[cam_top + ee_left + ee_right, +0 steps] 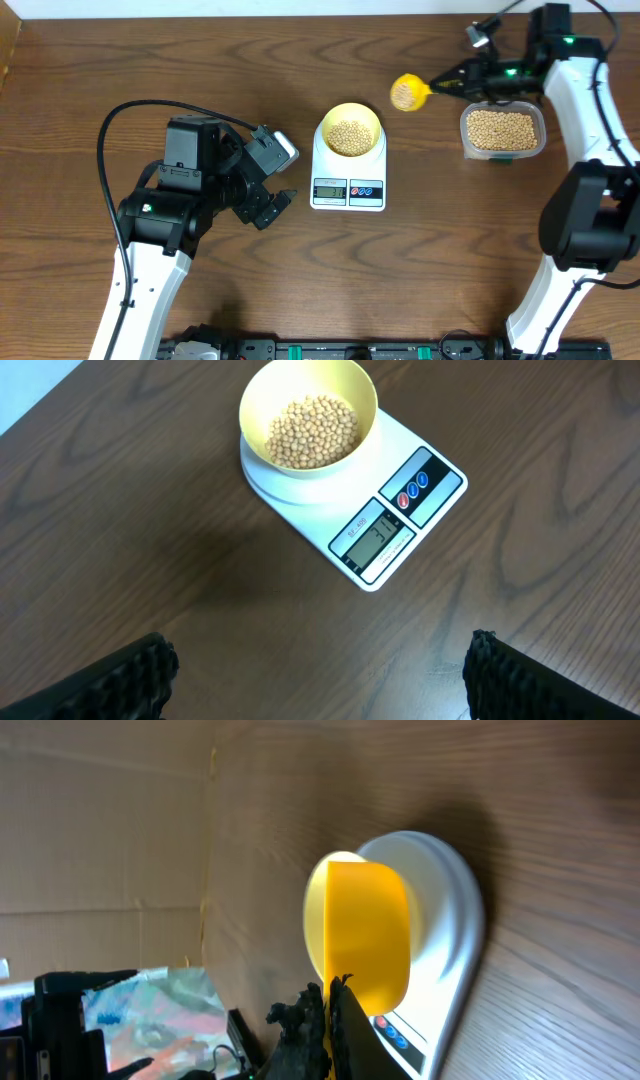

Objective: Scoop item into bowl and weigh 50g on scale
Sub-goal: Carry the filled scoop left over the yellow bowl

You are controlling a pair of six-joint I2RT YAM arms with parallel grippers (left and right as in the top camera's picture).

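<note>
My right claw (447,82) clamped the scoop (424,91), loaded with beans (403,95), at the bowl's (372,121) two o'clock; my left claw (279,180) gaped wide at the scale's (348,192) nine o'clock.

Pale bowl (373,118) of beans (349,138) atop the scale (348,192) on the counter (150,60), bean-laden scoop (424,91) clamped in the right pincer (455,82) between bowl and clear tub (464,133), left pincer (273,207) spread wide near the scale's left edge.

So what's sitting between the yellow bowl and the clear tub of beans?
The yellow scoop, loaded with beans and held by the right tool, hangs between the bowl and the tub, as the overhead view shows.
</note>
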